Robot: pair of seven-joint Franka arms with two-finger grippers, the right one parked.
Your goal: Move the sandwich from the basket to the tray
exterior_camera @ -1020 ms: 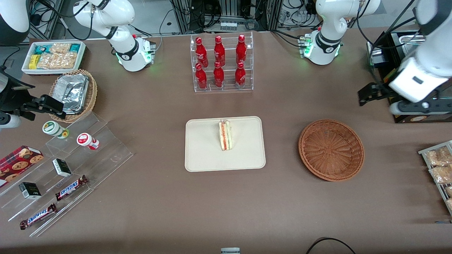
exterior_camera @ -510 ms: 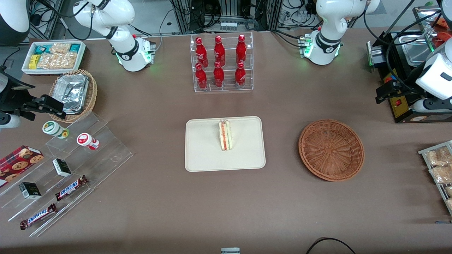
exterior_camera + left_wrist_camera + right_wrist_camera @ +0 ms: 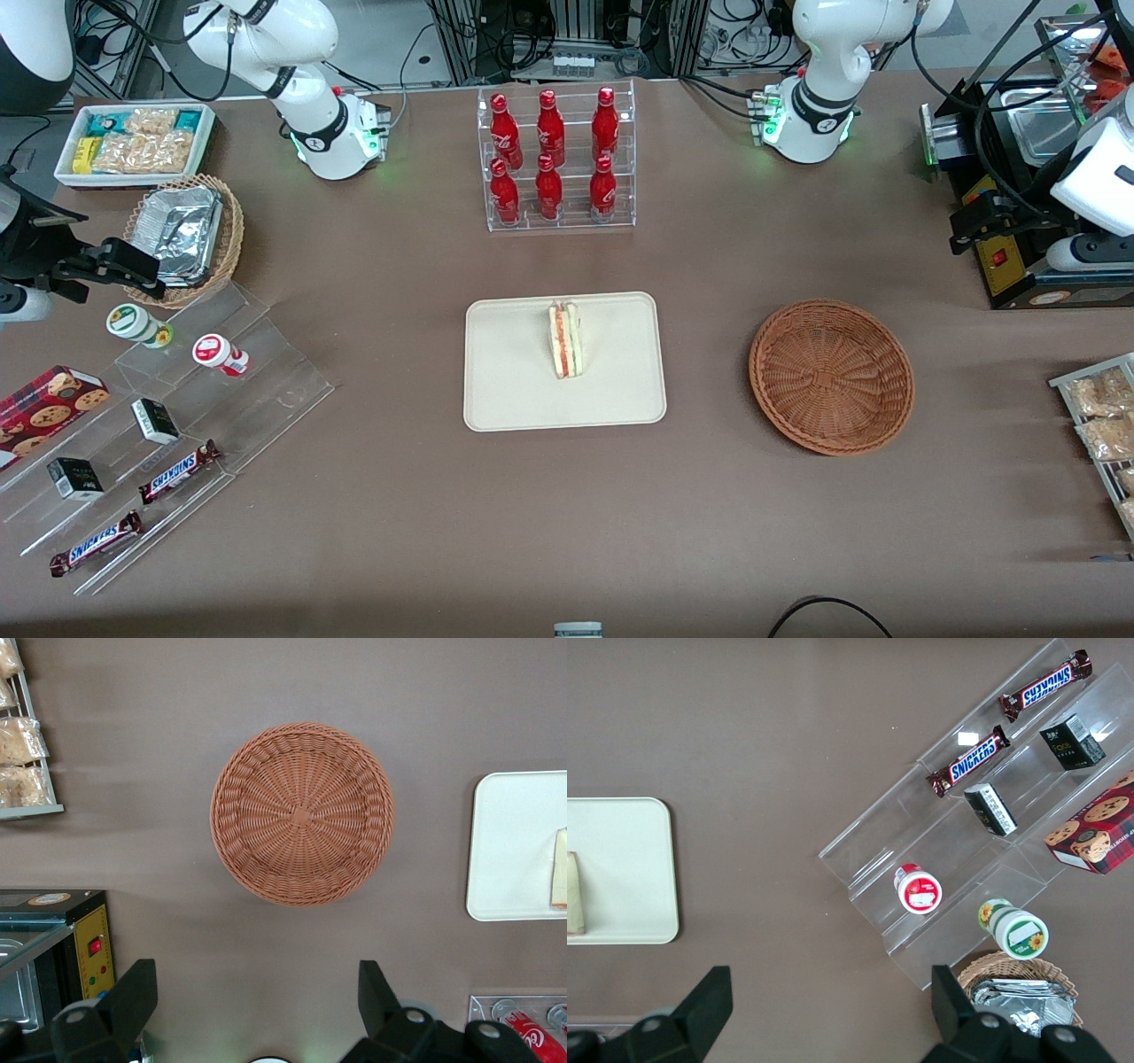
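Bare table under spread jaws

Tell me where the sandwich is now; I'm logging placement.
The sandwich lies on the tray, between bottle rack and front camera; gripper is parked away.

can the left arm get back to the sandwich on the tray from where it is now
Probably yes. The gripper hangs open, high above bare table toward the working arm's end, holding nothing. The sandwich stands exposed on the tray, with only the low empty basket between them.
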